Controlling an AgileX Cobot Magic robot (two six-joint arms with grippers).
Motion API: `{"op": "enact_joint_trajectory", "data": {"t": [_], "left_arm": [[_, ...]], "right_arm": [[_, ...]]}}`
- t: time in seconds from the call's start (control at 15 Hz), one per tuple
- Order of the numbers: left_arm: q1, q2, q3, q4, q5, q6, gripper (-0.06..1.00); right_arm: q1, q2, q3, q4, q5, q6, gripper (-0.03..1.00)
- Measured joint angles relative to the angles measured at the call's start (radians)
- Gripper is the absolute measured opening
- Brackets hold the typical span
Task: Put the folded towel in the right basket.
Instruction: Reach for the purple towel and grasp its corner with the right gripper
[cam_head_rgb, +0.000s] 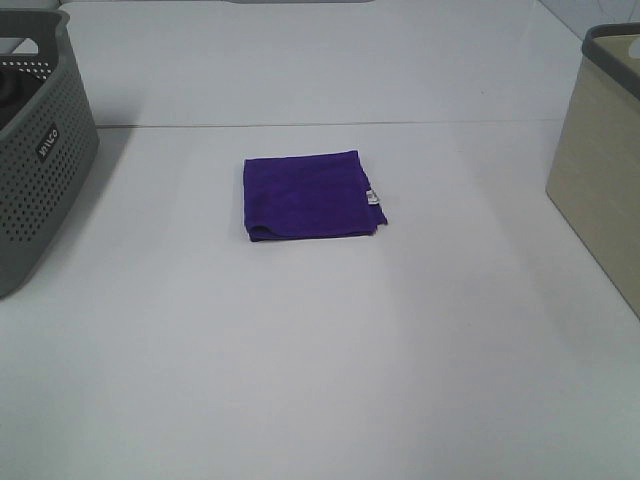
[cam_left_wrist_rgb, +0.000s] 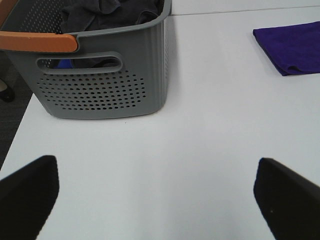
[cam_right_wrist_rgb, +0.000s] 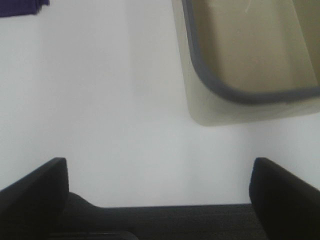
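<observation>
A folded purple towel lies flat near the middle of the white table. It also shows in the left wrist view, and a corner of it shows in the right wrist view. The right basket is beige with a grey rim, at the table's right edge; in the right wrist view its inside looks empty. The left gripper is open and empty over the table by the grey basket. The right gripper is open and empty near the beige basket. Neither gripper shows in the exterior high view.
A grey perforated basket stands at the table's left edge. In the left wrist view this basket holds dark cloth and has an orange handle. A seam crosses the table behind the towel.
</observation>
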Motion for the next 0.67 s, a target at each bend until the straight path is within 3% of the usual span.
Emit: {"op": "enact_joint_trajectory", "data": {"t": [0.2, 0.33, 0.53, 0.67], "left_arm": [[0.000, 0.000, 0.000, 0.000, 0.000, 0.000, 0.99], [0.000, 0.000, 0.000, 0.000, 0.000, 0.000, 0.99], [0.000, 0.000, 0.000, 0.000, 0.000, 0.000, 0.99], [0.000, 0.000, 0.000, 0.000, 0.000, 0.000, 0.99]], "right_arm": [[0.000, 0.216, -0.183, 0.046, -0.001, 0.000, 0.94], [0.000, 0.339, -0.279, 0.132, -0.001, -0.051, 0.94], [0.004, 0.563, -0.373, 0.267, -0.009, -0.079, 0.94], [0.039, 0.697, -0.429, 0.292, -0.044, -0.084, 0.94]]}}
